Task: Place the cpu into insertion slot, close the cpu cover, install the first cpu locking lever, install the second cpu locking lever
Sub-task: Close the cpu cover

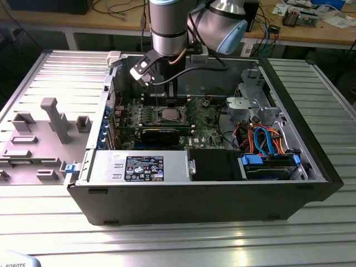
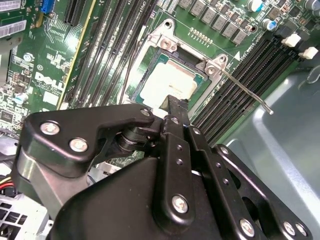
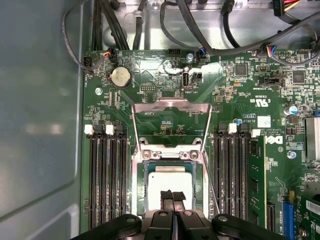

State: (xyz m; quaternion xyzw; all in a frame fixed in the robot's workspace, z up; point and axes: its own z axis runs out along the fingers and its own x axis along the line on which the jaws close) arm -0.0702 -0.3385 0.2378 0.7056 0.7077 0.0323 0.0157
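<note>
The cpu (image 3: pixel 170 182) lies flat in the insertion slot (image 3: pixel 142 181) on the green motherboard (image 3: pixel 250 165), its silvery top facing up; it also shows in the second wrist view as the cpu (image 2: pixel 170 82) and in the exterior view as the cpu (image 1: pixel 169 115). The cpu cover (image 3: pixel 170 105) is swung open and stands back from the socket, with the board visible through its window. A thin locking lever (image 2: pixel 245 90) sticks out free beside the socket. My gripper (image 3: pixel 172 195) hovers just over the cpu's near edge, fingers pressed together and holding nothing.
The motherboard sits inside an open computer case (image 1: pixel 311 167). Memory slots (image 3: pixel 107 175) flank the socket on both sides. Cables (image 3: pixel 200 30) run along the case wall beyond the board. A drive bay with orange and blue cables (image 1: pixel 267 142) sits at the exterior view's right.
</note>
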